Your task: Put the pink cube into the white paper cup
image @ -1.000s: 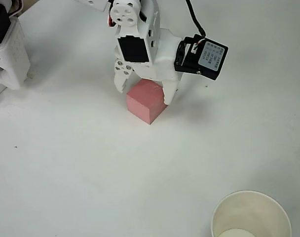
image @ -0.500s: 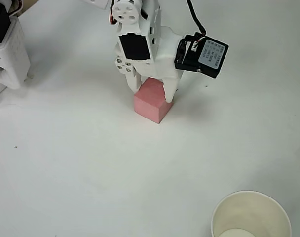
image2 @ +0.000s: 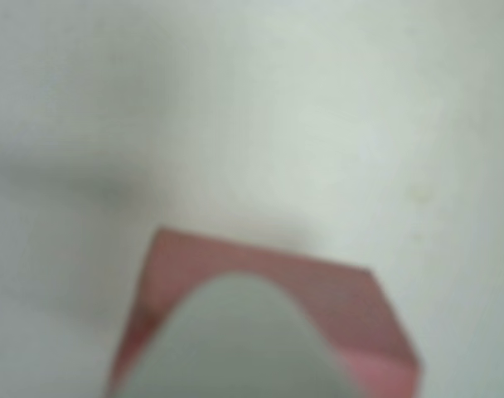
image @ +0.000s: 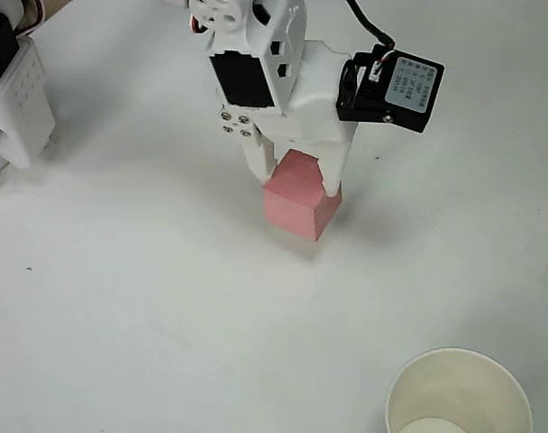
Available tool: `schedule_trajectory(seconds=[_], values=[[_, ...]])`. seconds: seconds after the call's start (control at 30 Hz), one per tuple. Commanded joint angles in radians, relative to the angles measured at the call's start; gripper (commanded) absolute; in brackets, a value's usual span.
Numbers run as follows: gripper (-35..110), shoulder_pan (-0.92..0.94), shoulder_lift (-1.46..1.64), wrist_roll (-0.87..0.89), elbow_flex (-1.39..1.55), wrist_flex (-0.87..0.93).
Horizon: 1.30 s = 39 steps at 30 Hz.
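- Table [image: 121, 316]: a bare white surface; the work area lies in its upper centre in the overhead view.
- Gripper [image: 296, 185]: white, two-fingered, with its jaws closed narrow on the pink cube [image: 301, 203], one finger on each opposite face.
- White paper cup [image: 459, 397]: stands upright at the lower right edge of the overhead view, at about 5 o'clock from the cube and well apart from it. Mouth open.
- Pink cube: in the wrist view [image2: 351, 323] it sits behind a blurred fingertip [image2: 235, 348]. Whether it has cleared the table cannot be told.
- Step in hand: grasp made, start of carry.
- Next move: lift clear, travel toward 5 o'clock, centre over the cup mouth, then release.
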Motion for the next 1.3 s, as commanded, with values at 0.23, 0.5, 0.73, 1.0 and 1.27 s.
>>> schedule_trajectory(seconds=[0.23, 0.5, 0.73, 1.0, 1.27], values=[[12, 0.118, -0.077, -0.13, -0.422, 0.195], [12, 0.155, -0.368, -0.193, -0.922, 0.385], [12, 0.166, -0.577, -0.232, -1.281, 0.479], [12, 0.193, -0.577, -0.261, -1.344, 0.479], [13, 0.232, -0.68, -0.319, -1.532, 0.479]])
